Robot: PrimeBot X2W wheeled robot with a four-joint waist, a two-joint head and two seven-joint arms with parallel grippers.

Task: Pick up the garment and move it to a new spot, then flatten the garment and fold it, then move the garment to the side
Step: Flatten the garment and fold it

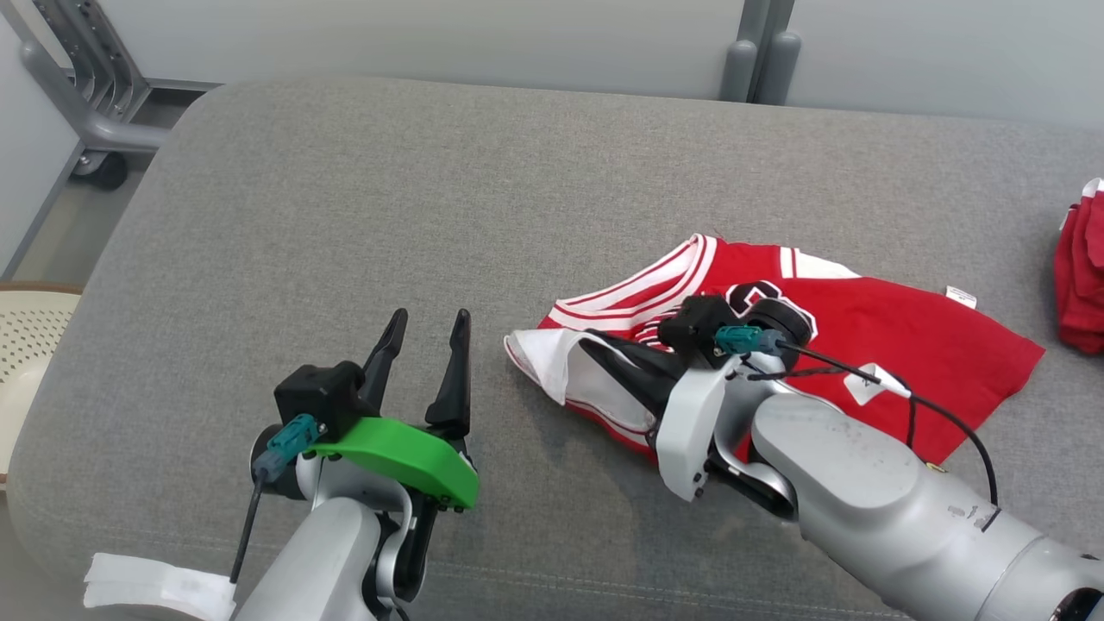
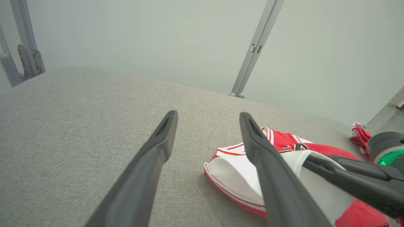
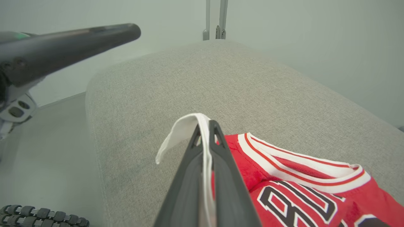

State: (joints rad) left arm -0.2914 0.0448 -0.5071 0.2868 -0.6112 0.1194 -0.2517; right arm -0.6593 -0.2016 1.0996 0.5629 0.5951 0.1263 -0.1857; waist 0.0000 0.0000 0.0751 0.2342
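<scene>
garment (image 1: 862,336): red jersey with white trim, lying rumpled on the right half of the grey cushion (image 1: 388,198), its white hem turned up toward the cushion's middle.
right gripper (image 1: 593,345): fingers pressed together on the garment's white hem, holding that edge raised well above the grey cushion.
left gripper (image 1: 429,319): fingers spread apart and holding nothing, over the cushion's front left part, near the raised hem but apart from it.
red pile (image 1: 1082,276): at the cushion's right edge, apart from the garment.
</scene>
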